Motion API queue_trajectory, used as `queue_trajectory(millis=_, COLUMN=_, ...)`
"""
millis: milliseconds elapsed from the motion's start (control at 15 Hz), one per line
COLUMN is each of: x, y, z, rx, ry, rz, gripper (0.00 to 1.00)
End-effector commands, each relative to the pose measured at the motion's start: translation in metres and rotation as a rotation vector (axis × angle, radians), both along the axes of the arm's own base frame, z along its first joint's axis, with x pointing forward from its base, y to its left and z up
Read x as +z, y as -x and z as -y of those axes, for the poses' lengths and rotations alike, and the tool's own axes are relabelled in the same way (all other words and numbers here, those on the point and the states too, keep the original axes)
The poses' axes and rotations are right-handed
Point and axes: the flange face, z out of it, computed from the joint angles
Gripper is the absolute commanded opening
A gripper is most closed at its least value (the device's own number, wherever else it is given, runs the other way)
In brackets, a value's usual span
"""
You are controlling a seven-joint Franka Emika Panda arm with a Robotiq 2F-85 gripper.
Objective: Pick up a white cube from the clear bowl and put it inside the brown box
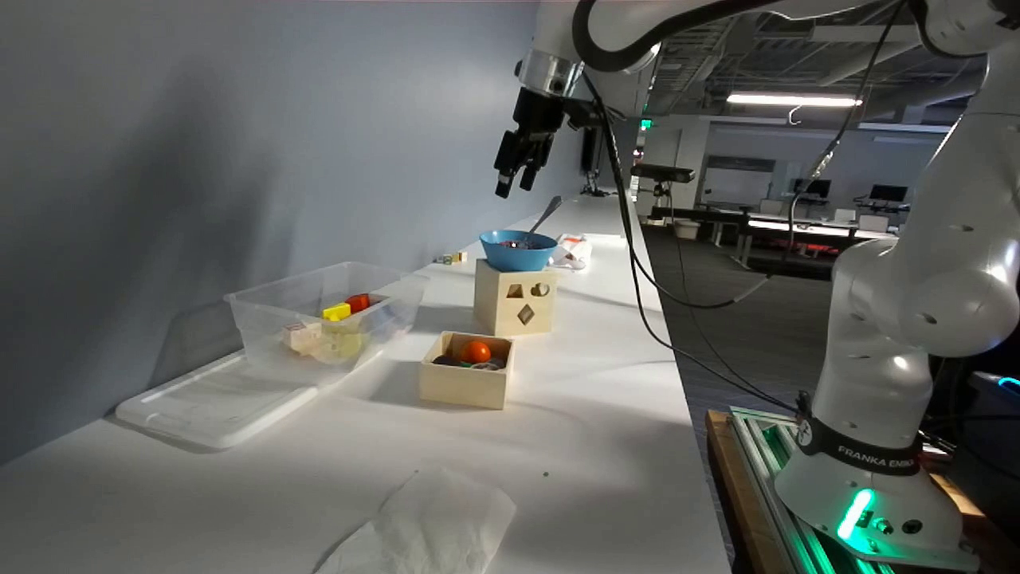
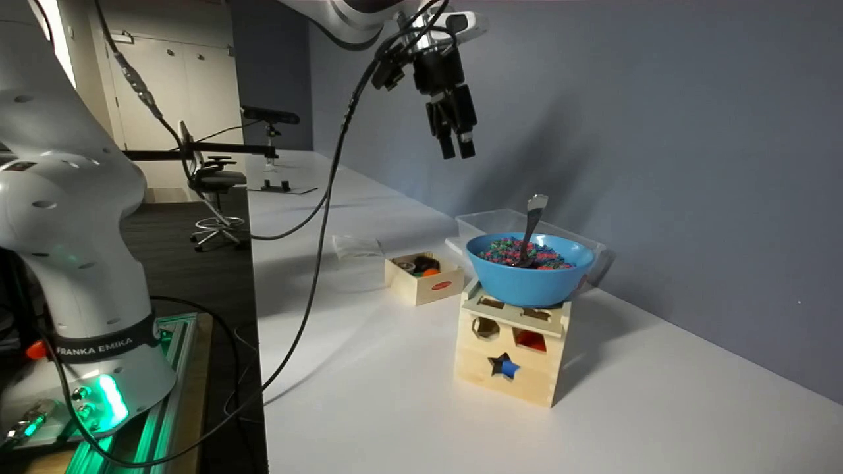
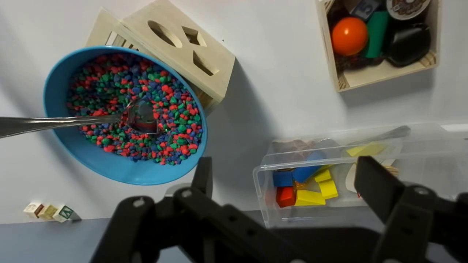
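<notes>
The clear bowl (image 1: 259, 323), a transparent deep tub, stands against the wall. It also shows in the wrist view (image 3: 260, 190), with red, blue and yellow blocks inside. A pale, whitish block (image 1: 303, 337) shows through its wall in an exterior view; whether it is the white cube is unclear. In the wrist view a whitish piece (image 3: 351, 178) is partly hidden by a finger. The brown box (image 1: 462, 388) (image 2: 428, 289) (image 3: 387, 79) is low and holds an orange ball and other items. My gripper (image 1: 516, 183) (image 2: 458, 149) (image 3: 286, 171) is open and empty, high above the table.
A blue bowl (image 1: 514, 257) (image 2: 527, 283) (image 3: 124, 175) with coloured gravel and a spoon sits on a taller wooden shape-sorter box (image 1: 510, 307) (image 2: 510, 359). A flat clear lid (image 1: 215, 402) lies by the tub. Small letter blocks (image 3: 47, 212) stand near the wall. A crumpled sheet (image 1: 438, 518) lies in front.
</notes>
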Motion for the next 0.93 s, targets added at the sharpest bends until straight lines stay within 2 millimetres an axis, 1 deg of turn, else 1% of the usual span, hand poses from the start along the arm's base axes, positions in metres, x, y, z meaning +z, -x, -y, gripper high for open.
queue_trajectory(millis=0, x=0.001, y=0.0, z=0.0, rx=0.0, ry=0.0, rz=-0.001, gripper=1.0)
queue_trajectory(millis=67, x=0.001, y=0.0, z=0.0, rx=0.0, ry=0.0, rz=-0.001, gripper=1.0)
queue_trajectory(millis=133, x=-0.002, y=-0.014, z=0.001, rx=-0.001, ry=-0.009, rz=0.041, gripper=1.0)
queue_trajectory(millis=200, x=-0.011, y=-0.017, z=0.018, rx=0.008, ry=-0.008, rz=0.077, gripper=1.0)
queue_trajectory(millis=267, x=-0.012, y=-0.03, z=0.025, rx=0.026, ry=0.007, rz=0.12, gripper=1.0)
queue_trajectory(millis=400, x=-0.022, y=-0.06, z=0.047, rx=0.054, ry=0.042, rz=0.174, gripper=1.0)
queue_trajectory(millis=467, x=-0.027, y=-0.078, z=0.056, rx=0.085, ry=0.048, rz=0.201, gripper=1.0)
queue_trajectory(millis=533, x=-0.033, y=-0.094, z=0.06, rx=0.119, ry=0.05, rz=0.228, gripper=1.0)
queue_trajectory(millis=600, x=-0.037, y=-0.113, z=0.059, rx=0.172, ry=0.049, rz=0.243, gripper=1.0)
queue_trajectory(millis=667, x=-0.04, y=-0.128, z=0.056, rx=0.227, ry=0.042, rz=0.264, gripper=1.0)
queue_trajectory(millis=733, x=-0.041, y=-0.144, z=0.048, rx=0.285, ry=0.031, rz=0.274, gripper=1.0)
queue_trajectory(millis=800, x=-0.037, y=-0.157, z=0.042, rx=0.344, ry=0.021, rz=0.279, gripper=1.0)
queue_trajectory(millis=867, x=-0.036, y=-0.171, z=0.032, rx=0.399, ry=0.013, rz=0.285, gripper=1.0)
